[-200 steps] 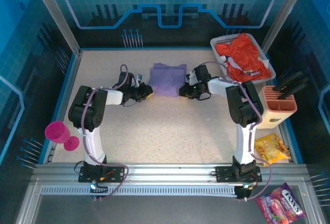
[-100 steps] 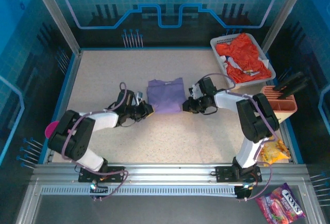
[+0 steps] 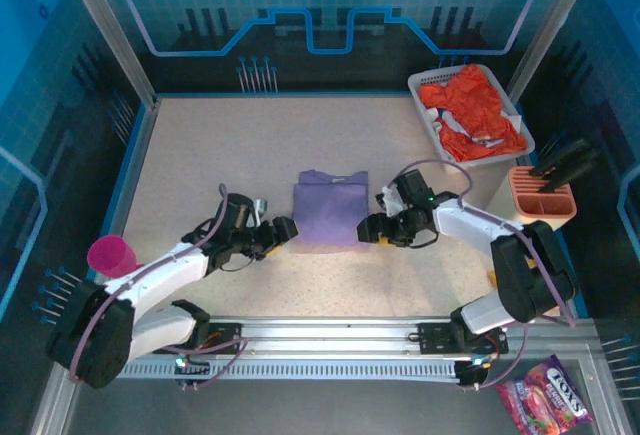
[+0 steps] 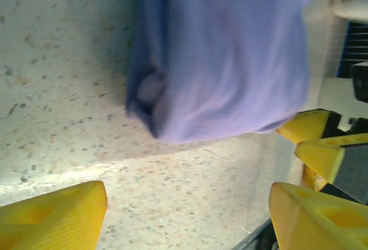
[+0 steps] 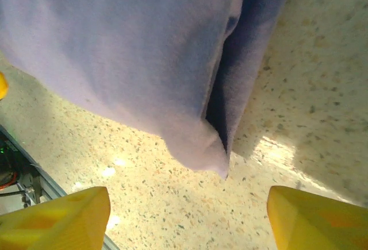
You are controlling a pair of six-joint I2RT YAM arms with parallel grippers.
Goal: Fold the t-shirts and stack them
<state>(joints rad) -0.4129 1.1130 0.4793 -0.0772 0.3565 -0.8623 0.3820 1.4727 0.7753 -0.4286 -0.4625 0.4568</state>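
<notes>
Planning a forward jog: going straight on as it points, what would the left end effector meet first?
Probably the folded lavender-purple cloth t-shirt, lying just ahead of the open left end effector; exact gap is unclear.

High rear camera looking down on table [image 3: 200, 145], both wrist cameras close, sharing the purple shirt [image 3: 330, 210]

The speckled beige tabletop [image 3: 220, 145] carries one folded lavender t-shirt [image 3: 331, 210], lying flat at mid-width, nearer the near edge. A white slatted basket [image 3: 418, 82] occupies the far right corner. A peach compartmented holder [image 3: 541, 200] stands at the right edge. A pink cup [image 3: 112, 255] sits at the left edge.
</notes>
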